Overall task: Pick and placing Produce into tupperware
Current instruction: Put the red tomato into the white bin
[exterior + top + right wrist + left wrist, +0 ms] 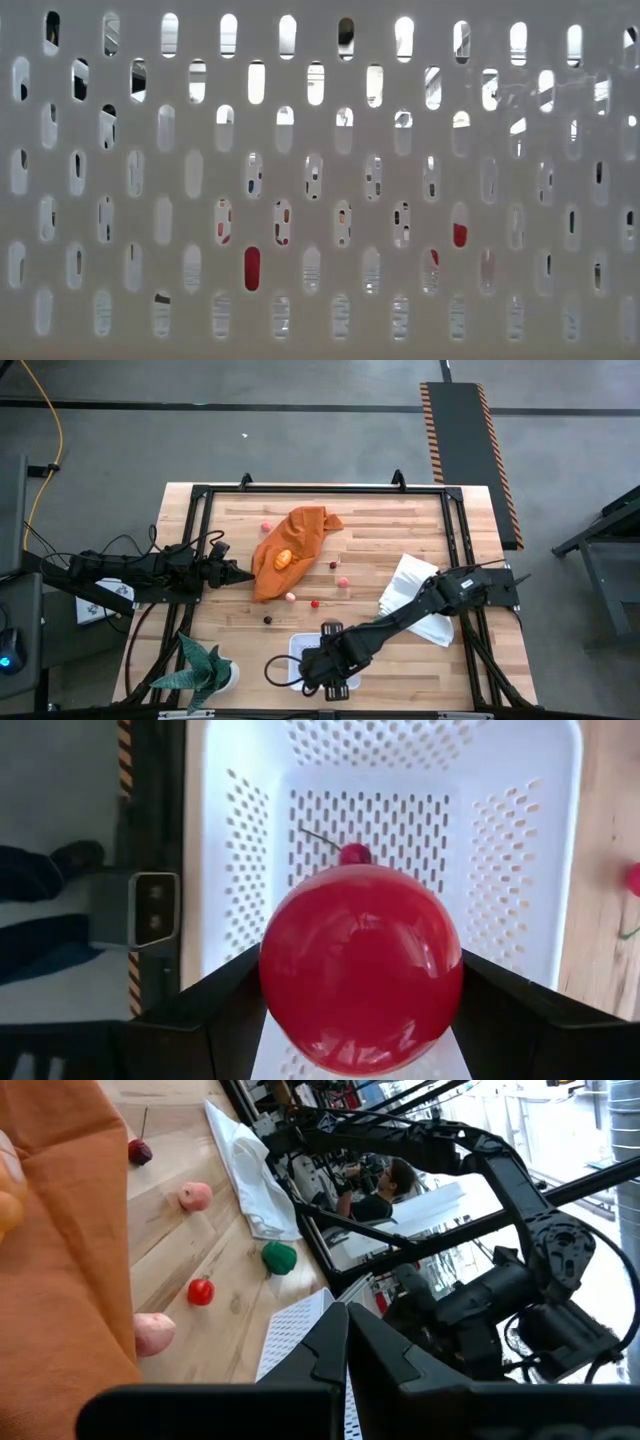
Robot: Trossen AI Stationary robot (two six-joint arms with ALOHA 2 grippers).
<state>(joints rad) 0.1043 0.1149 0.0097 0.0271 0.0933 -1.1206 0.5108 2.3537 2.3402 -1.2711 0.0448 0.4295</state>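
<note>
The light wooden slatted desk (400, 530) carries a crumpled orange cloth (290, 545) near its middle, with small toy fruits scattered on the boards beside it. At the desk's near edge stands the small white perforated plastic container (380, 810), a tiny dark-red cherry piece (354, 853) on its floor. Above it, the right gripper (360, 985) has its fingers clamped on a glossy round red toy fruit (360, 970), one finger at each side. The left gripper (243, 575), fingers clenched on nothing, hangs by the cloth's left edge.
</note>
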